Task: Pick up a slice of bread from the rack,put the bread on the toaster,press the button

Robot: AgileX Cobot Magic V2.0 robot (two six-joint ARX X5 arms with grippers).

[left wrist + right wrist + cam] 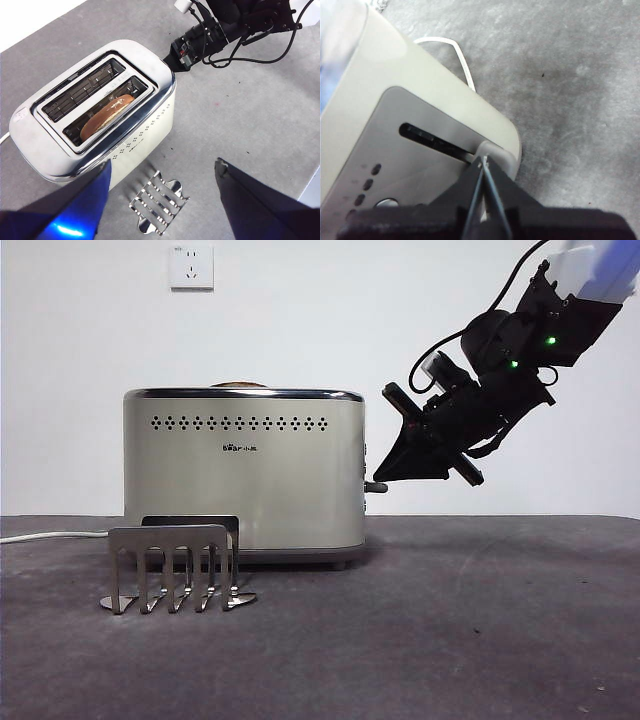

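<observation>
– White wall with socket, grey desk. Bread location?
– Down in toaster, slot on the vent-hole side. Brown dome just peeking over the chrome rim in front view. Other slot empty.
– Rack?
– Empty, on the desk just in front of toaster. So placing looks done; the press too, judging by the layout.
– Right fingers?
– Pressed together into one narrow tip. Likely shut on purpose: a single point pushes a small tab better than two spread prongs. Tip right at lever on toaster's end face, lever at the slot's bottom end. Angled down from upper right in front view, in line with a downward push. Actual contact: cannot tell.
– Left fingers?
– Wide apart, holding nothing, hanging high over rack and toaster. Probably parked there out of the other arm's way.
– Risks?
– Tip slipping off the rounded lever; toaster sliding under an off-axis push. Cord trailing off the far end, clear of the arms.
</observation>
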